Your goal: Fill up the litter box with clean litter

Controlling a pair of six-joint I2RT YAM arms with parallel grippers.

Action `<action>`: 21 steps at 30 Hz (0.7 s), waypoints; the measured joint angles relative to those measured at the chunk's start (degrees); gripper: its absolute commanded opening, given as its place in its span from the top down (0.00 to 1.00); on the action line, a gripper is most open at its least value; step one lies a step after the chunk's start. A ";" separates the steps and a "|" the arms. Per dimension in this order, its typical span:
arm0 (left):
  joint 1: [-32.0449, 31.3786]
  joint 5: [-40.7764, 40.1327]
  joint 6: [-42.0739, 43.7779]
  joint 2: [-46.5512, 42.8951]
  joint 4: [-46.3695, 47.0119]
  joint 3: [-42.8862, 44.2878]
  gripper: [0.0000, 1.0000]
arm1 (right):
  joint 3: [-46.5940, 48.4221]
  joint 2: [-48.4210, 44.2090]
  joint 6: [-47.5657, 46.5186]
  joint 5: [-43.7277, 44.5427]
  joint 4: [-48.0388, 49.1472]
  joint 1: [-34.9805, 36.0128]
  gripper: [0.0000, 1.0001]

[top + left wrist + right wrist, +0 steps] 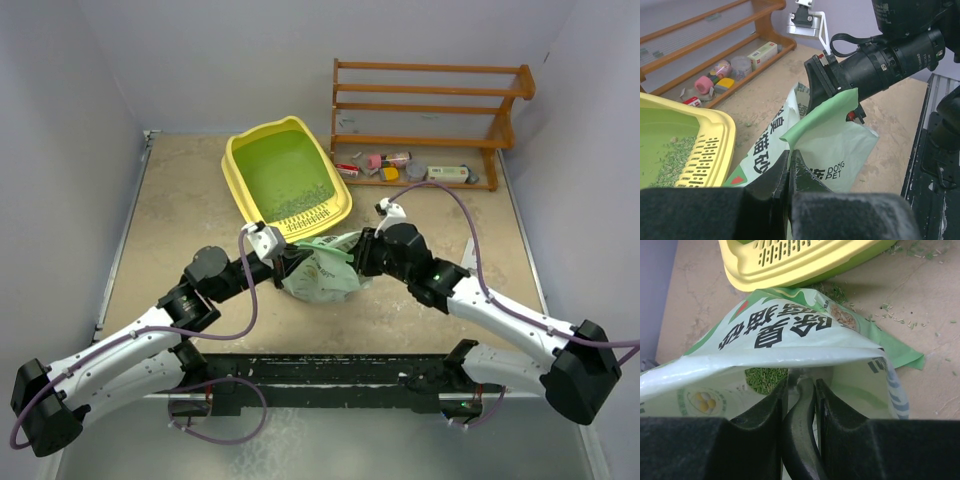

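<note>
Top external, read left to right.

Noted left tool (287,262) clamped fully shut on the near edge of the bag (325,275), pinching film only. Confirmed on left wrist view.

Located litter box (236,175) on the bench (180,220) just beyond the bag, slotted grille end nearest the bag and very close to it. Found only a thin patch of clean litter (297,206) at the grille end, with most of the green floor bare. Judged the fill barely begun.

Noted right tool (358,255) at the bag's right side. On right wrist view, narrowed onto the grey handle of the scoop (797,430), angled down into the open bag mouth. Cannot tell whether the bowl is loaded, being hidden by film.

Step in hand, as judged: scooping from bag to box. To do it well:
- Hold the left pinch firm and raised, to prop the mouth open and stop film folding over the scoop.
- Push the bowl down into the granules low in the bag, then level it before withdrawing.
- Lift clear of the bag lip and the yellow rim, pass the grille, tip onto bare green floor.
- Move slowly, given stray granules (890,307) on the bench right of the bag.

Far right: wooden rack (430,110), well apart, not needed.
</note>
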 measured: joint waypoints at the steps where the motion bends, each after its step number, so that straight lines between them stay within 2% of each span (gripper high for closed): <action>1: 0.00 0.11 -0.02 0.00 -0.17 0.11 1.00 | -0.68 -0.42 0.63 -0.15 0.59 -0.07 1.00; 21: 0.00 0.17 0.09 -1.46 -4.15 0.74 1.00 | -7.89 -2.45 12.26 -4.79 8.31 -0.15 1.00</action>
